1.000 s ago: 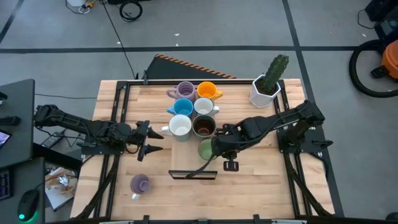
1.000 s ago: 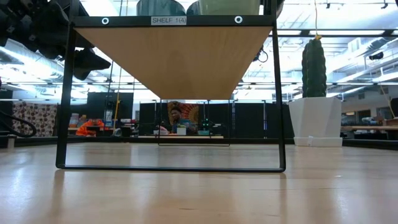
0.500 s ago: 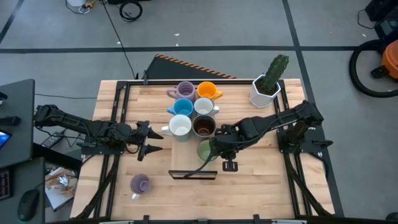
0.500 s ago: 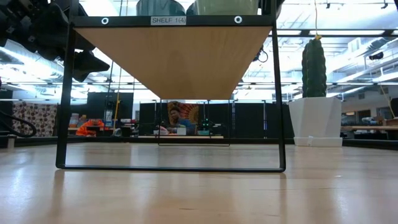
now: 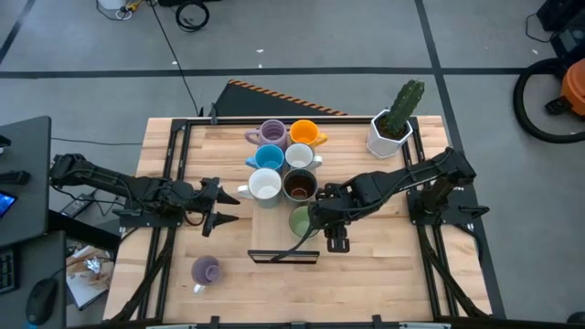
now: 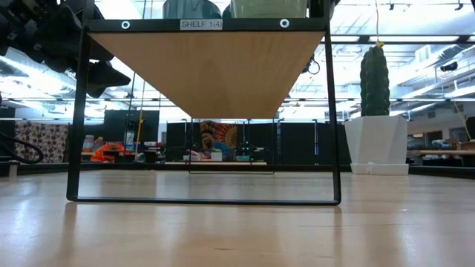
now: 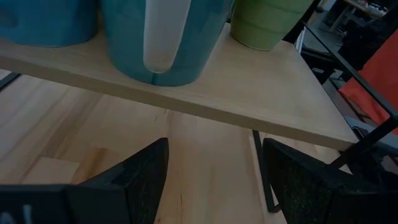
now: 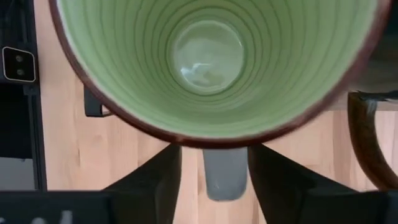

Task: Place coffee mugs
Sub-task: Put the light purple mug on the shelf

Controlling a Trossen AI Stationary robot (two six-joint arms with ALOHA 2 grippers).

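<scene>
Seven coffee mugs stand on the raised wooden shelf (image 5: 274,245): lilac (image 5: 271,133), orange (image 5: 305,134), blue (image 5: 269,157), white (image 5: 299,157), white (image 5: 264,186), dark brown (image 5: 299,186) and green (image 5: 300,221). Another lilac mug (image 5: 205,270) lies on the table at the near left. My right gripper (image 8: 214,171) points down over the green mug (image 8: 214,62), open, its fingers on either side of the mug's handle (image 8: 225,177). My left gripper (image 5: 219,208) waits open, left of the shelf.
A white pot with a green cactus (image 5: 393,123) stands at the far right corner. The shelf's black frame legs (image 6: 74,119) rest on the table, with open room beneath its board (image 6: 208,67). Bare tabletop lies at the near right.
In the low view the green mug's underside has gone from slanted to standing level on the shelf's top. Both arms have kept their places.
</scene>
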